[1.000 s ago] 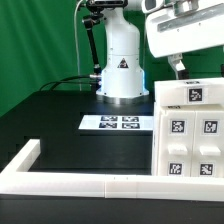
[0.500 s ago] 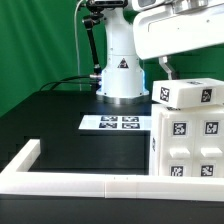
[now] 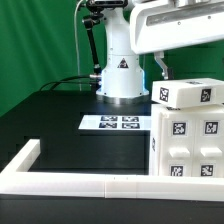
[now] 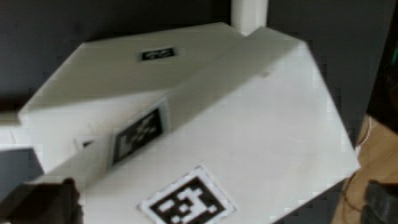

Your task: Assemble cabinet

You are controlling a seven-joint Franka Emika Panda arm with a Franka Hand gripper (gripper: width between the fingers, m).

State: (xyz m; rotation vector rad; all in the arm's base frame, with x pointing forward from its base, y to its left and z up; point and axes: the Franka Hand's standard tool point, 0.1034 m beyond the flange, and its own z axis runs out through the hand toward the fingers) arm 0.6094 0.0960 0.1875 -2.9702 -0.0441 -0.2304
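The white cabinet [image 3: 190,140] stands at the exterior view's right, with tags on its front. A white top block [image 3: 188,95] with tags rests on it, turned slightly askew. My gripper [image 3: 165,70] hovers just above the block's rear left corner, with one dark finger [image 3: 160,66] showing. In the wrist view the tagged white block [image 4: 214,120] fills the frame. The dark fingertips [image 4: 43,205] stand wide apart at either side of it, and the gripper [image 4: 214,205] looks open and holds nothing.
The marker board [image 3: 119,123] lies flat on the black table in front of the robot base [image 3: 120,72]. A long low white border rail [image 3: 90,183] runs along the front, with a short leg [image 3: 22,157] at the exterior view's left.
The arm has moved toward the exterior view's left. The top block turned and shifted left on the cabinet a second ago, then stayed still while the finger slid on.
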